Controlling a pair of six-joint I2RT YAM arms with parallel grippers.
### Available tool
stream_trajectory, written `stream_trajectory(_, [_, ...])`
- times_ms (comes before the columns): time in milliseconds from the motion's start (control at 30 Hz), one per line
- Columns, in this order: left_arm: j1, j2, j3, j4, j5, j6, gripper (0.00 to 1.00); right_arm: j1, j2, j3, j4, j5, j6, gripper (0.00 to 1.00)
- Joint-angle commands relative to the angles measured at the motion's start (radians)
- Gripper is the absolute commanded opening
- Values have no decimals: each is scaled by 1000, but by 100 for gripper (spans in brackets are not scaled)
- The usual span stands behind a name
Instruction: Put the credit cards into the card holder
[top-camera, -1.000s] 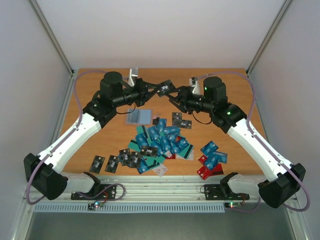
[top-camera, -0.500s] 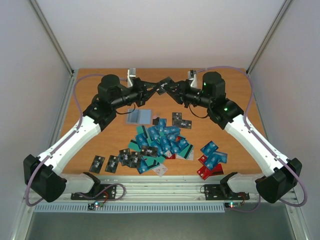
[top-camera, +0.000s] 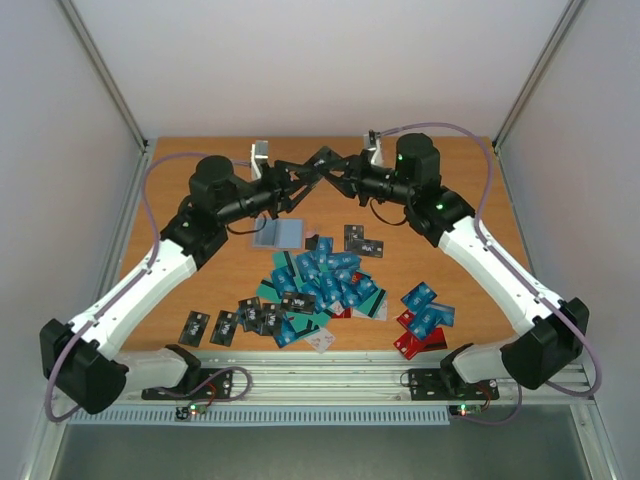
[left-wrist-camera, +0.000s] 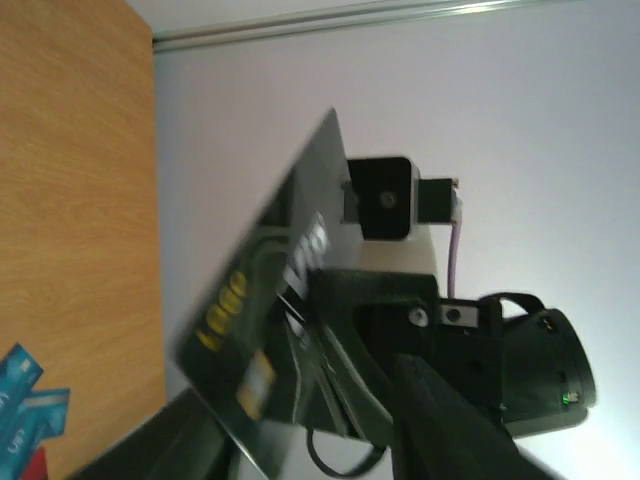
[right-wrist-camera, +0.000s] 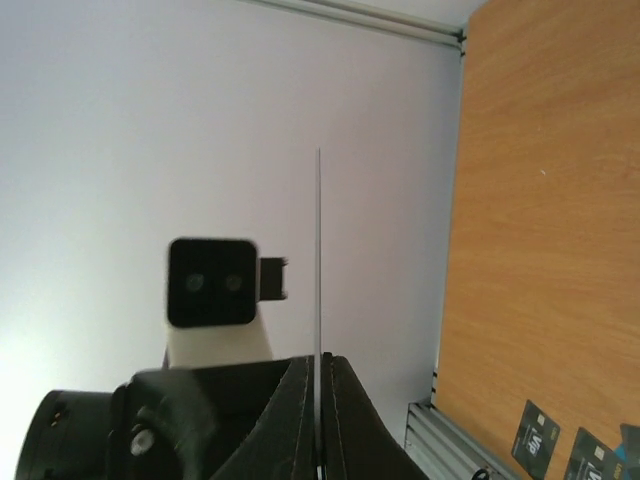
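At the table's (top-camera: 470, 200) twelve o'clock my right claw (right-wrist-camera: 318, 365) pinches a black card (left-wrist-camera: 265, 310) tight, my left claw (top-camera: 308, 176) parted at its other end.

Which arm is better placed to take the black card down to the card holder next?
Probably right. The right pincer is clamped on the black card, seen edge-on in its wrist view; the left pincer stands open around it, not gripping. The card holder lies flat on the table nearby.
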Motion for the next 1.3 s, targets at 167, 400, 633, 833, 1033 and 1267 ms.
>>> stream_trajectory(167, [80, -174, -19, -284, 10, 354, 69, -106, 71, 68, -53, -287, -105, 1])
stream_trajectory(400, [184, -180, 28, -454, 287, 662, 70, -132, 177, 208, -325, -603, -361, 1])
stream_trajectory(633, [193, -145, 31, -430, 514, 696, 64, -128, 146, 155, -314, -741, -433, 1])
stream_trajectory(833, [195, -116, 26, -305, 566, 591, 53, -114, 145, 136, -249, -824, -426, 1])
stream_trajectory(1033, [195, -84, 28, -242, 590, 548, 40, -95, 144, 152, -235, -862, -428, 1])
stream_trajectory(1267, [195, -76, -7, -118, 609, 452, 31, -55, 154, 170, -273, -873, -477, 1])
